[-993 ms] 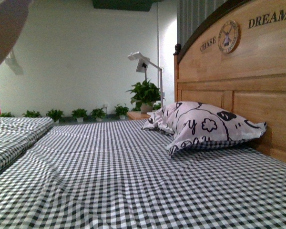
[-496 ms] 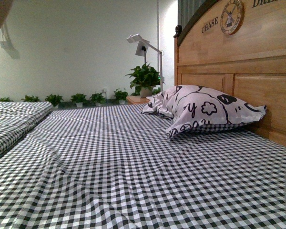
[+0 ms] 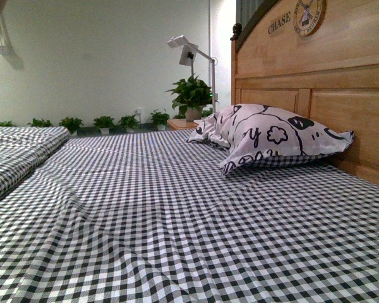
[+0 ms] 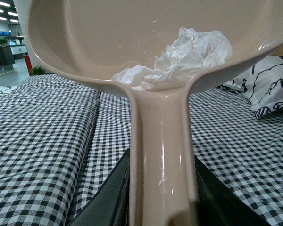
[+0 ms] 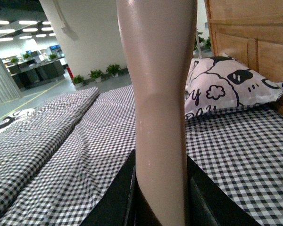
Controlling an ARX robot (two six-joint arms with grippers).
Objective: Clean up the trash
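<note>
1. Over the last second my front view has shifted: the wooden headboard (image 3: 316, 76) with its round emblem has slid up toward the top edge, and the patterned pillow (image 3: 275, 136) now sits higher in the frame. A beige blur that filled the top left corner is now only a sliver.
2. The checked bed sheet (image 3: 164, 208) ahead of me shows no litter anywhere in this view.
3. In my left wrist view, the trash (image 4: 179, 59), a crumpled white paper wad, lies inside the pan of a beige dustpan (image 4: 108, 42), resting near where the pan meets its handle, lifted above the bed.
4. My left gripper (image 4: 161, 197) is clamped on the dustpan's handle, a dark jaw on either side of it.
5. My right gripper (image 5: 160, 193) is likewise pinched around a second beige handle (image 5: 158, 80); what is on its far end is out of frame.
6. I judge the sweeping is done: the wad is collected, and the shifting view suggests my front camera is tilting down. What remains is carrying the pan level and emptying it somewhere; no bin is visible.
</note>
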